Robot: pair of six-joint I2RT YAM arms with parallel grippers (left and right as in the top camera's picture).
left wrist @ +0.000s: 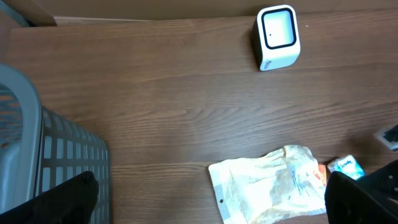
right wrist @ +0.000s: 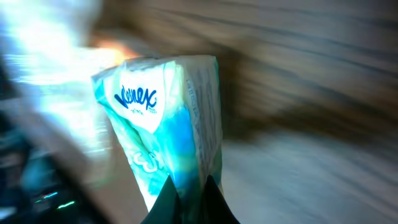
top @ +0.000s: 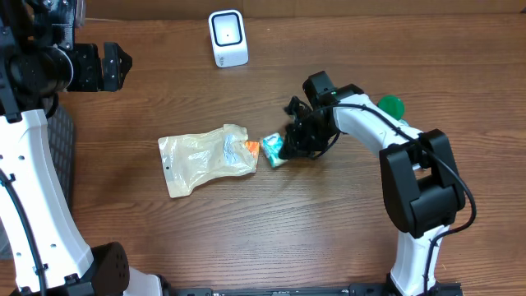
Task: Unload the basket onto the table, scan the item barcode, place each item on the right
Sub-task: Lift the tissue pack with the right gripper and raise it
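Tissue pack [top: 274, 150] — a small teal-and-white one with Kleenex printed on it — sits near the middle of the table [top: 271, 238]. It is just beside the right edge of a crumpled clear plastic bag [top: 205, 158], which has an orange patch at the corner nearest the pack. The right arm [top: 370, 123] reaches in from the right, and the right jaws are closed on the pack. In the blurred right wrist view two dark fingertips [right wrist: 163, 202] pinch its lower edge, with the logo face turned toward the camera. Whether the pack rests on the wood or is raised off it I cannot tell. A white barcode scanner [top: 228, 37] stands at the far edge of the table, well apart from the pack, its dark-framed window visible from above. The left arm [top: 33, 164] is at the far left corner, the left jaws wide apart and holding nothing — its wrist view shows a dark finger [left wrist: 62, 199] in each bottom corner and a grey slatted basket [left wrist: 43, 155] at the left. A round green thing [top: 391, 105] shows just behind the right arm.
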